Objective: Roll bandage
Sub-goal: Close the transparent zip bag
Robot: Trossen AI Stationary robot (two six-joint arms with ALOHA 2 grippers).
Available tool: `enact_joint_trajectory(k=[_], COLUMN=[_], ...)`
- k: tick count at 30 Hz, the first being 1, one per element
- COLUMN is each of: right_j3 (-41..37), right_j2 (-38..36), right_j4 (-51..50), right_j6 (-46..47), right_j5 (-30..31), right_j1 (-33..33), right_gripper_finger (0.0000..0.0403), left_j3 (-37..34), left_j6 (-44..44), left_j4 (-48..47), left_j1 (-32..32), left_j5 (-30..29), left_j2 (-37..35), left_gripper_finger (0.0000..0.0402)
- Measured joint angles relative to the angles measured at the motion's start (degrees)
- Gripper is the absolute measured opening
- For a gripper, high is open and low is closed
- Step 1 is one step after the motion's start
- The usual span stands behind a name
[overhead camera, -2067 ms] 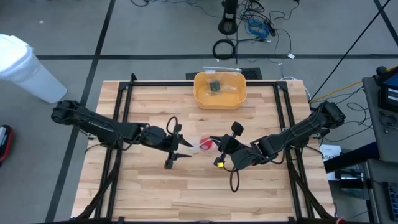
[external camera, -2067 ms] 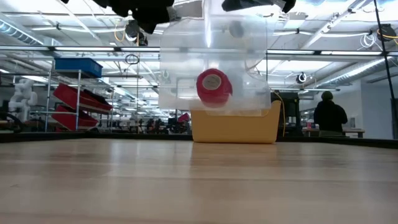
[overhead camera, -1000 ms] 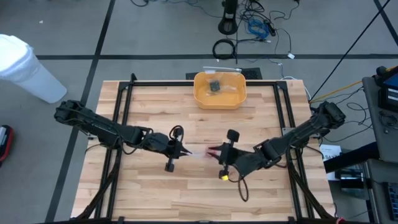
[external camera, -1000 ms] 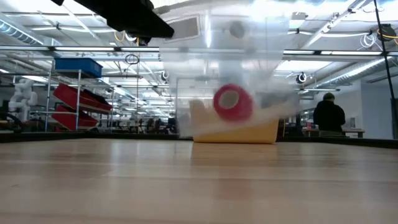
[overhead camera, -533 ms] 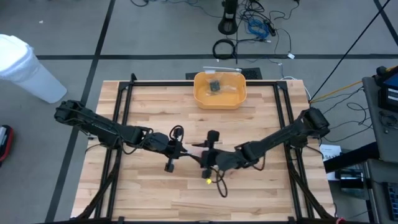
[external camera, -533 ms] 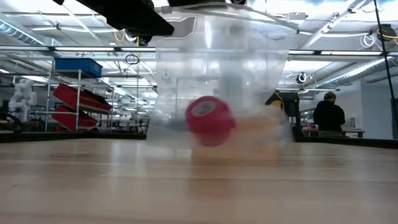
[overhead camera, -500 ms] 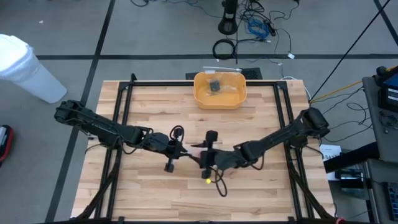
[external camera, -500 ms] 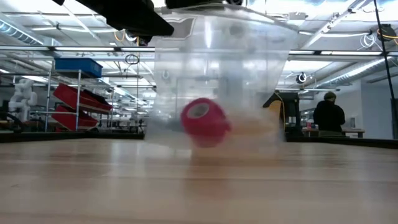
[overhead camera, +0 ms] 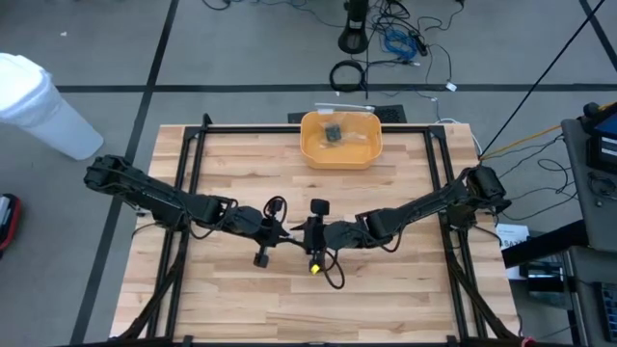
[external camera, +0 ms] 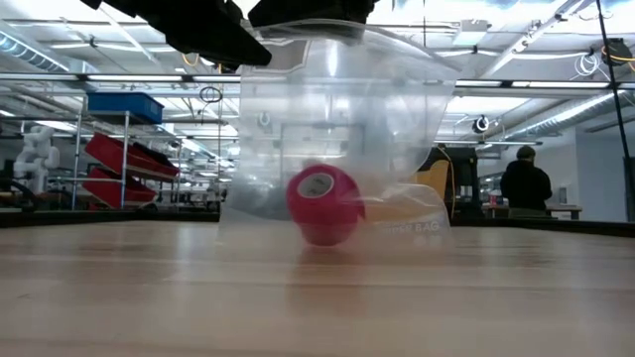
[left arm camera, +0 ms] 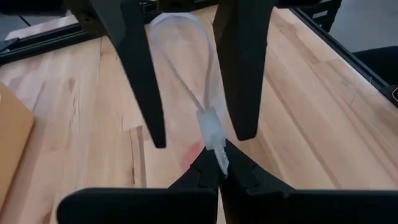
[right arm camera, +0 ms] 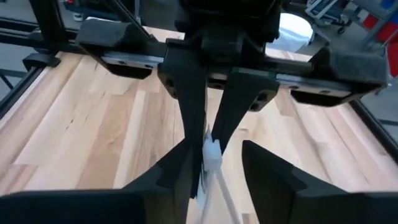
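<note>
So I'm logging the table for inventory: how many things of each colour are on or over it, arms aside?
Red: 1, the bandage roll
Clear: 1, the plastic bag around it
Yellow: 1, the bin
Total: 3

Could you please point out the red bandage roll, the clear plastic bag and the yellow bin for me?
bandage roll [external camera: 323,204], low view, its round side.
plastic bag [external camera: 337,109], low view, its upper wall.
yellow bin [overhead camera: 310,146], high view, its left rim.
</note>
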Motion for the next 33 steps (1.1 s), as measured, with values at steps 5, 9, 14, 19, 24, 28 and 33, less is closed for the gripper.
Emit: enact_joint_trajectory(k=[5, 9, 14, 19, 24, 28, 33], right_j3=[0.0, -0.33, -0.33, -0.33, -0.3, -0.3, -0.3], right_j2=[0.0, 0.0, 0.0, -0.1, -0.11, -0.15, -1.2], right_j4=[0.12, 0.53, 0.36, -0.38, -2.83, -3.68, -5.15], right_j6=[3.52, 3.94, 3.85, 2.6, 4.28, 4.9, 5.21], right_j5=[-0.13, -0.35, -1.04, -1.88, -2.41, -2.41, -2.01], right_j1=[-0.68, -1.04, -1.0, -0.95, -0.93, -0.74, -0.32], right_gripper_finger=[0.0098, 0.0068, 0.0038, 0.0008, 0.0006, 0.0004, 0.0002], left_j3=[0.0, 0.0, 0.0, 0.0, 0.0, 0.0, 0.02], left_j6=[0.02, -0.87, -0.91, -0.65, -0.6, -0.55, -0.51], left_j4=[0.25, 0.14, 0.32, 0.23, -0.59, -0.67, -0.95], left_j1=[0.0, 0.04, -0.02, -0.02, 0.0, -0.02, 0.0], left_j5=[-0.02, -0.33, -0.31, -0.58, -4.23, -4.33, -4.33], left_j2=[0.0, 0.0, 0.0, 0.04, 0.04, 0.04, -1.25], left_gripper_finger=[0.0, 0.0, 0.0, 0.0, 0.0, 0.0, 0.0])
